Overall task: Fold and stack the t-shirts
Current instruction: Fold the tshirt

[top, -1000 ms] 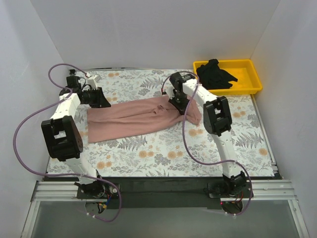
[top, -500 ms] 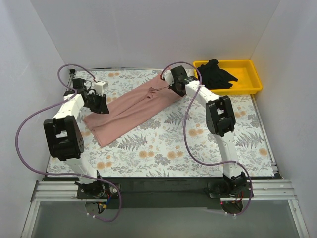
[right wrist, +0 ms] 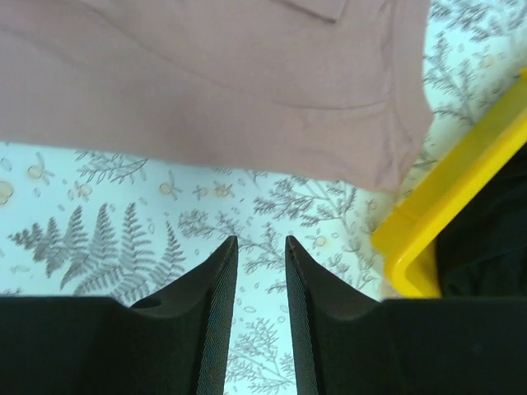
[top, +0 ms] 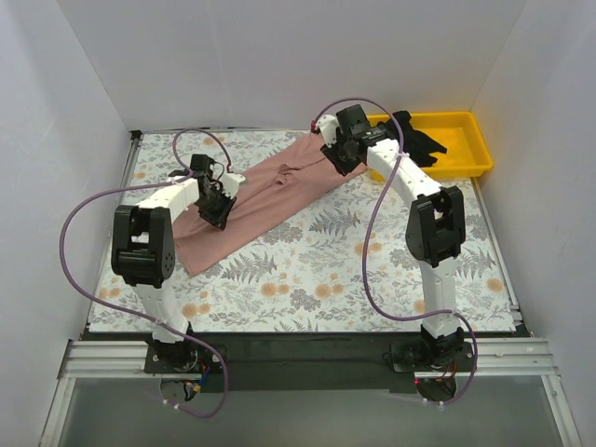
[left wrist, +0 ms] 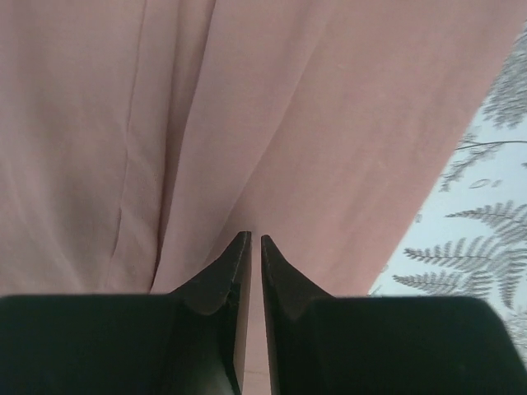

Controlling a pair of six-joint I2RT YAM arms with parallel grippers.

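Left gripper [left wrist: 249,239], fingers almost together and empty, sits above the one pink t-shirt [left wrist: 313,123], which spreads ahead of it. Right gripper [right wrist: 261,240] is slightly parted and empty over the floral cover [right wrist: 123,214], with one black t-shirt [right wrist: 494,222] in the yellow bin [right wrist: 428,206] to its right

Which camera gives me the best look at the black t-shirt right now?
Top external: much of the black t-shirt shows, crumpled in the yellow bin. Right wrist catches only a dark sliver inside the bin's corner. Left wrist shows none of it.
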